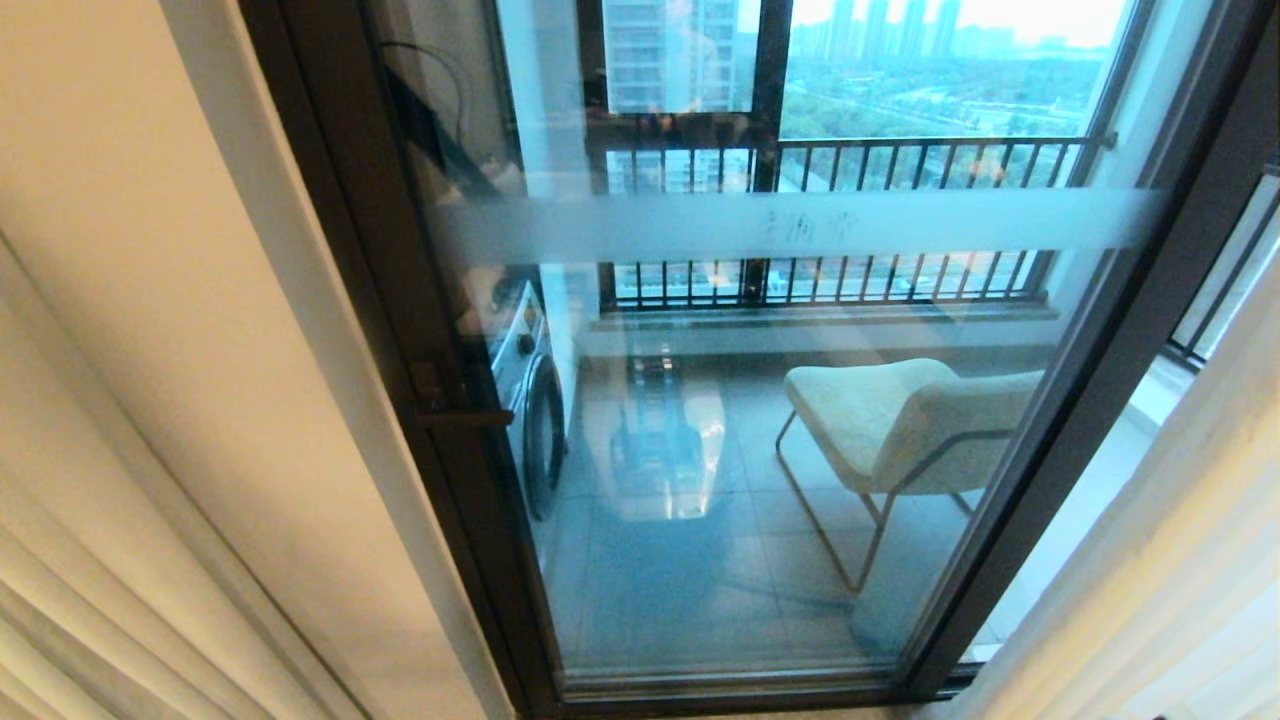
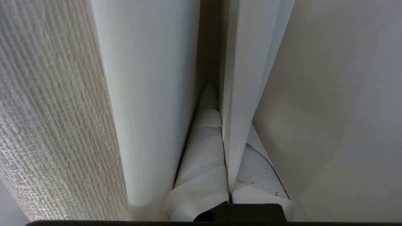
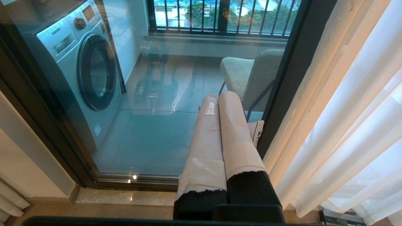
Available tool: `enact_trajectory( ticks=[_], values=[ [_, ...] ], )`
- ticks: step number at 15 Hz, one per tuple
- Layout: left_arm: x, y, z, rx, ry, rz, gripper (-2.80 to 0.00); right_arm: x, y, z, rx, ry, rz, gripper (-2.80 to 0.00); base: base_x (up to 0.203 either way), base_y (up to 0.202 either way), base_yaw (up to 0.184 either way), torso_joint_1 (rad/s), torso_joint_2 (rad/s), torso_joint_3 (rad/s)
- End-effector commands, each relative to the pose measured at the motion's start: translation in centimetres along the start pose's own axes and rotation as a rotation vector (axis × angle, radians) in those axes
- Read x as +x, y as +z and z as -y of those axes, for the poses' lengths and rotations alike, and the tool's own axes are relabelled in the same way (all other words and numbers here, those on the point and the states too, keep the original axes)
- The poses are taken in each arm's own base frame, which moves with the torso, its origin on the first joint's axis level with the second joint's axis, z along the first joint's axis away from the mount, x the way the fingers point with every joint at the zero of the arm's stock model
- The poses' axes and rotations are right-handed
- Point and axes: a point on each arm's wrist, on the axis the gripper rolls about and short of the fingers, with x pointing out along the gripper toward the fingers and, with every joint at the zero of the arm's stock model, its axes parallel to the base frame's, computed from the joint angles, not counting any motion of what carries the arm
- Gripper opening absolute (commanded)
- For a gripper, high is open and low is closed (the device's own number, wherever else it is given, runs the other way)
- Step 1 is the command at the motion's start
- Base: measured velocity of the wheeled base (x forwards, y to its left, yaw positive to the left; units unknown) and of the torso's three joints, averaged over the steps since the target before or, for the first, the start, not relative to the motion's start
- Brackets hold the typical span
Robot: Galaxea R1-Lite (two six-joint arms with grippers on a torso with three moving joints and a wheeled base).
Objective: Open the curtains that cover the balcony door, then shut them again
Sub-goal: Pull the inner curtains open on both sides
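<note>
Curtains drawn apart to both sides of the balcony door | left gripper jaws clamped on a curtain fold | right gripper jaws pressed together, empty, facing the glass.

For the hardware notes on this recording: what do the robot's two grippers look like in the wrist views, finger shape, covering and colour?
Left gripper: two long tapering fingers wrapped in pale whitish tape in overlapping bands, one side speckled with small dark marks, on a black base. Right gripper: two long rounded fingers wrapped in peach-tinted tape with a ragged lower edge, black underneath near the base, and a black mount. No cables show.
</note>
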Motion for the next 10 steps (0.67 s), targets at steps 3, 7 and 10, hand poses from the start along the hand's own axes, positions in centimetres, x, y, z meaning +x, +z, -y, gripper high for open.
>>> enact_trajectory(
  ticks=[3, 7, 10],
  values=[
    [-0.3, 0.4, 0.1, -0.001, -0.002, 0.006, 0.0, 0.0, 0.0, 0.0, -0.001, 0.001, 0.0, -2.8, 0.0, 0.0, 0.0, 0.0, 0.0, 0.0],
    [-1.9, 2.8, 0.8, -0.005, -0.019, 0.04, 0.0, 0.0, 0.0, 0.0, -0.001, 0.001, 0.0, -2.8, 0.0, 0.0, 0.0, 0.0, 0.0, 0.0],
    [-3.9, 5.1, 1.7, -0.01, -0.043, 0.063, 0.0, 0.0, 0.0, 0.0, -0.001, 0.001, 0.0, -2.8, 0.0, 0.0, 0.0, 0.0, 0.0, 0.0]
  ],
)
